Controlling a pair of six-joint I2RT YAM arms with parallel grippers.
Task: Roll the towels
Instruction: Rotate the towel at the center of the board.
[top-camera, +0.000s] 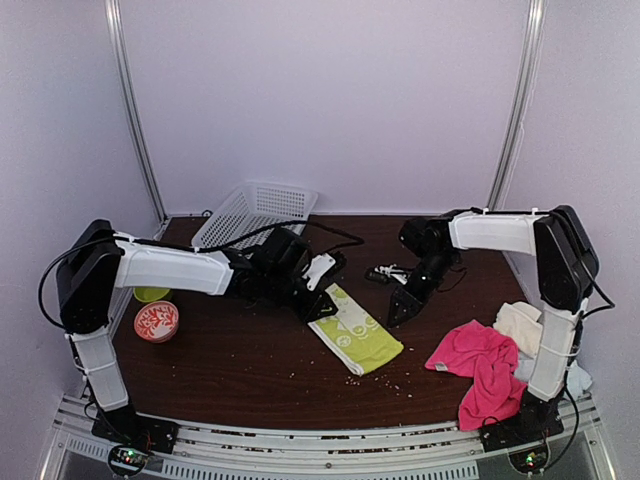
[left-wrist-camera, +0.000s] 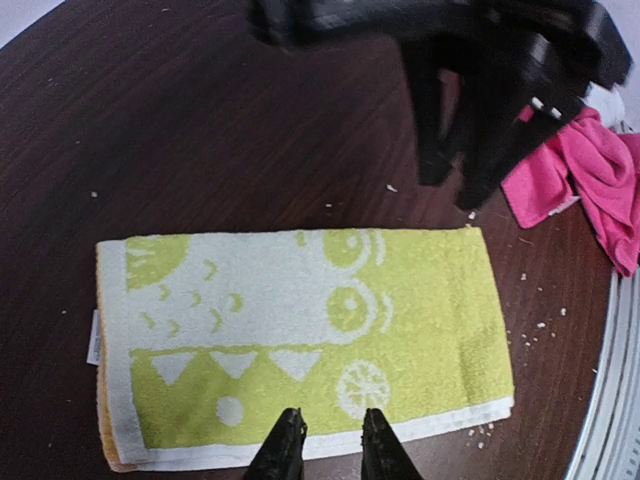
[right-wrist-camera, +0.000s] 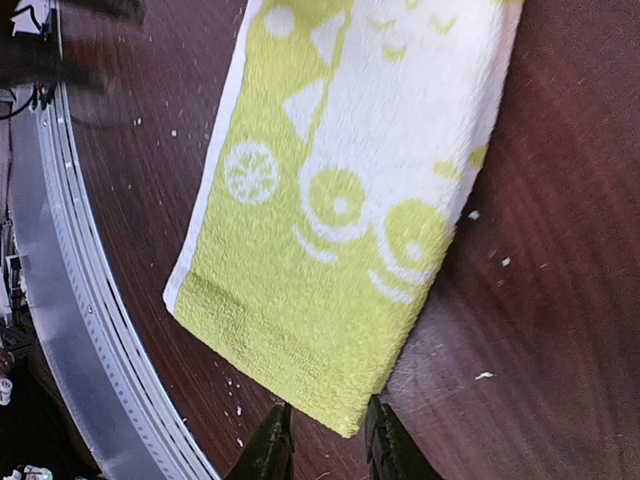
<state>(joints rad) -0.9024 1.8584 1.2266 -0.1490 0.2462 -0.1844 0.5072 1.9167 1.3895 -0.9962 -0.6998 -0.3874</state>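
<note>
the lime-yellow patterned cloth towel (top-camera: 356, 332) lies flat mid-bench (top-camera: 250, 370), apparently laid out for rolling. the left tool (left-wrist-camera: 327, 448) hovers slightly spread at its long edge. the right tool (right-wrist-camera: 322, 452), also spread and empty, straddles an end corner. a crumpled hot-pink towel (top-camera: 482, 365) sits near the bench's right near corner.

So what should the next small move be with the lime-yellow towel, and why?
Probably close the right gripper on the near corner of the lime-yellow towel. That corner lies between its open fingers, and the towel lies flat, not yet rolled. The left gripper, also open, sits at the towel's long edge.
</note>
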